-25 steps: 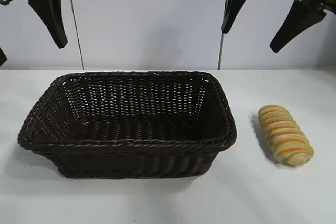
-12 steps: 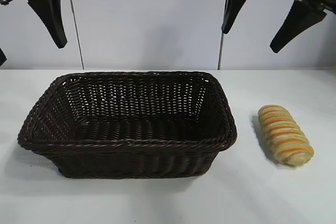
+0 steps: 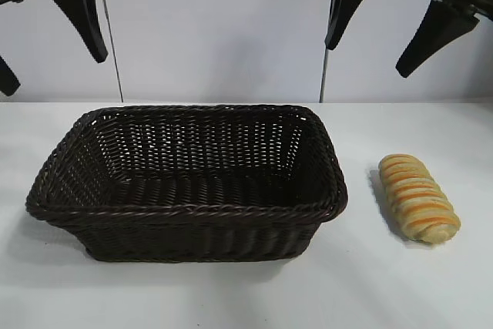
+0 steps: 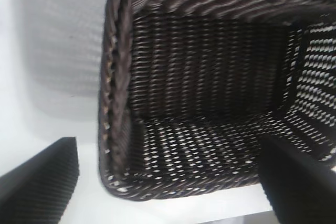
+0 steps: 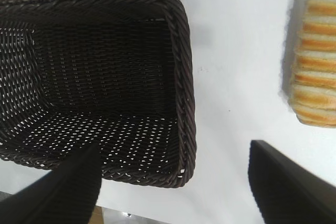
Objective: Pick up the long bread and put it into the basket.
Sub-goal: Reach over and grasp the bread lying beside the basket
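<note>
In the exterior view, the elongated golden-tan ridged long bread (image 3: 418, 198) is seen lying on the white table (image 3: 231, 298), just right of the large dark brown woven wicker basket (image 3: 189, 179); the left gripper (image 3: 48, 40) and right gripper (image 3: 391, 25) are held high above, claws spread and empty. In the left wrist view, the basket's interior is framed between spread black fingers (image 4: 39, 182). In the right wrist view, the bread is shown apart from the basket's rim.

What I can't make out from here

In the exterior view both arms are cut off by the top edge: of the left gripper (image 3: 48, 32) I see only two dark fingers, one clipped at the frame's side, and the right gripper (image 3: 389, 25) loses its wrist above. My right wrist view crops the long bread (image 5: 315, 51) at the picture's edge. My left wrist view is blurred along the basket (image 4: 118, 77) rim, and part of the basket runs out of frame.
</note>
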Robot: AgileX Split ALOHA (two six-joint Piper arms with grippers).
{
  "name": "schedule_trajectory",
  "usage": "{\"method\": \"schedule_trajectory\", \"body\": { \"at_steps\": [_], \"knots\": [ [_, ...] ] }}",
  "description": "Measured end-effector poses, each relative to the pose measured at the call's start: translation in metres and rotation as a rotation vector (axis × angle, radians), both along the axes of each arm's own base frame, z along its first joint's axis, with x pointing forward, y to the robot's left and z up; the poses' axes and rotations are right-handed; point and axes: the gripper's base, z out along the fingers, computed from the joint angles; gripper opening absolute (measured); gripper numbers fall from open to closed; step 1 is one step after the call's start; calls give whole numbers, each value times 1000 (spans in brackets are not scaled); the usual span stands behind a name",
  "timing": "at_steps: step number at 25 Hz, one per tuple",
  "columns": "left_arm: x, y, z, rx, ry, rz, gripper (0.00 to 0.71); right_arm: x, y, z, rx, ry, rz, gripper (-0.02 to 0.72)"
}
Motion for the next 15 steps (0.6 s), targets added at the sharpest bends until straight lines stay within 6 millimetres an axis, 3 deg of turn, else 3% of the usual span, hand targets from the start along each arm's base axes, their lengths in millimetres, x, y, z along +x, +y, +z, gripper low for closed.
{"method": "schedule_trajectory", "body": {
  "at_steps": [15],
  "knots": [
    [1,0,-6,-5,-18,22,668,0,-1,0,-11,-8,18,559]
  ]
}}
